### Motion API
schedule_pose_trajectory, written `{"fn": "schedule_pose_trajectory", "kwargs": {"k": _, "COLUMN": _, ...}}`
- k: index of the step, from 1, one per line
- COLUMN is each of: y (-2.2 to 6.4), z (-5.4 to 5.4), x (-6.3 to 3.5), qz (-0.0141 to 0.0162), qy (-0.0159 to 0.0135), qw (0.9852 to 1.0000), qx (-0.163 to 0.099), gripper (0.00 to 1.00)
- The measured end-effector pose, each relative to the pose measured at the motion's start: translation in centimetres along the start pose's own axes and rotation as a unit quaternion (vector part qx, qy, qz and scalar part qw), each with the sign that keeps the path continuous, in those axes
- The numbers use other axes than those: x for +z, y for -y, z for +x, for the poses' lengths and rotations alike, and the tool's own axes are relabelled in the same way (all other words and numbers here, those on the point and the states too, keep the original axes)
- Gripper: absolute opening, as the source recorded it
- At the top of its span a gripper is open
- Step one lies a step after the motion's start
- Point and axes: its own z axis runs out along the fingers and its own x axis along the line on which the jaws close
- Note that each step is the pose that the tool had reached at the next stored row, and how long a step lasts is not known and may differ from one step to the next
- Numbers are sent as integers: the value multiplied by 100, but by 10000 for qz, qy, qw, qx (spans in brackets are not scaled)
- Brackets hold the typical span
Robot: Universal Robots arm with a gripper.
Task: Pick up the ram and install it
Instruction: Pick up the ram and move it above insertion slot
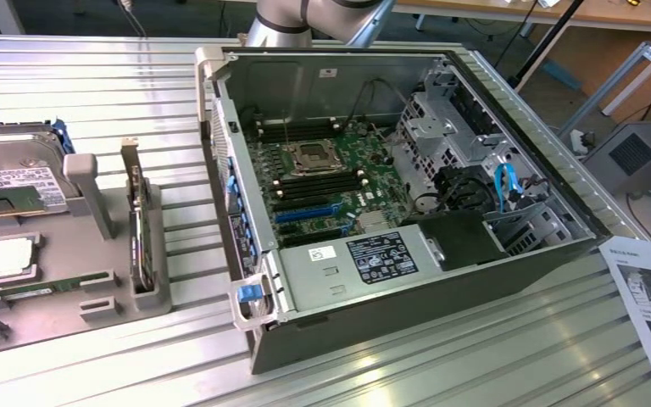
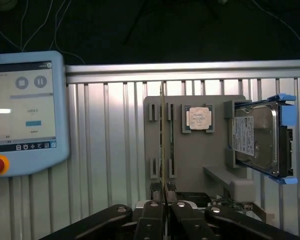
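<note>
1. Green and thin, the ram (image 2: 170, 142) is seen lying in a slot of the grey holder (image 2: 195, 160), well ahead of the pincer (image 2: 163, 194).
2. The pincer is drawn narrow, its fingertips almost together.
3. A thin strip is seen edge-on between the fingertips, reaching forward; what it is cannot be told.
4. The processor (image 2: 197, 119) and the hard drive (image 2: 255, 137) are set farther off its line than the ram.
</note>
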Motion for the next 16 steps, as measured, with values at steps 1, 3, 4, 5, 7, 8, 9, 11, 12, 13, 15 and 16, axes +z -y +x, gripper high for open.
{"fn": "schedule_pose_trajectory", "kwargs": {"k": 1, "y": 20, "z": 0, "x": -1, "qz": 0, "qy": 0, "qw": 10000, "qx": 0, "gripper": 13}}
{"fn": "schedule_pose_trajectory", "kwargs": {"k": 3, "y": 63, "z": -2, "x": -1, "qz": 1, "qy": 0, "qw": 10000, "qx": 1, "gripper": 13}}
{"fn": "schedule_pose_trajectory", "kwargs": {"k": 4, "y": 100, "z": -3, "x": -2, "qz": 1, "qy": 1, "qw": 10000, "qx": 1, "gripper": 13}}
{"fn": "schedule_pose_trajectory", "kwargs": {"k": 5, "y": 143, "z": -5, "x": -3, "qz": 1, "qy": 1, "qw": 10000, "qx": 0, "gripper": 13}}
{"fn": "schedule_pose_trajectory", "kwargs": {"k": 7, "y": 204, "z": -6, "x": -6, "qz": 1, "qy": 1, "qw": 10000, "qx": 0, "gripper": 13}}
{"fn": "schedule_pose_trajectory", "kwargs": {"k": 8, "y": 233, "z": -8, "x": -6, "qz": 1, "qy": 1, "qw": 10000, "qx": 1, "gripper": 13}}
{"fn": "schedule_pose_trajectory", "kwargs": {"k": 9, "y": 274, "z": -9, "x": -8, "qz": 0, "qy": 1, "qw": 10000, "qx": 1, "gripper": 13}}
{"fn": "schedule_pose_trajectory", "kwargs": {"k": 11, "y": 332, "z": -11, "x": -10, "qz": 1, "qy": 1, "qw": 10000, "qx": 1, "gripper": 13}}
{"fn": "schedule_pose_trajectory", "kwargs": {"k": 12, "y": 363, "z": -12, "x": -12, "qz": 0, "qy": 1, "qw": 10000, "qx": 0, "gripper": 13}}
{"fn": "schedule_pose_trajectory", "kwargs": {"k": 13, "y": 398, "z": -13, "x": -12, "qz": 0, "qy": 1, "qw": 10000, "qx": 0, "gripper": 13}}
{"fn": "schedule_pose_trajectory", "kwargs": {"k": 15, "y": 471, "z": -15, "x": -15, "qz": 0, "qy": 1, "qw": 10000, "qx": 0, "gripper": 13}}
{"fn": "schedule_pose_trajectory", "kwargs": {"k": 16, "y": 495, "z": -16, "x": -16, "qz": 0, "qy": 1, "qw": 10000, "qx": 1, "gripper": 13}}
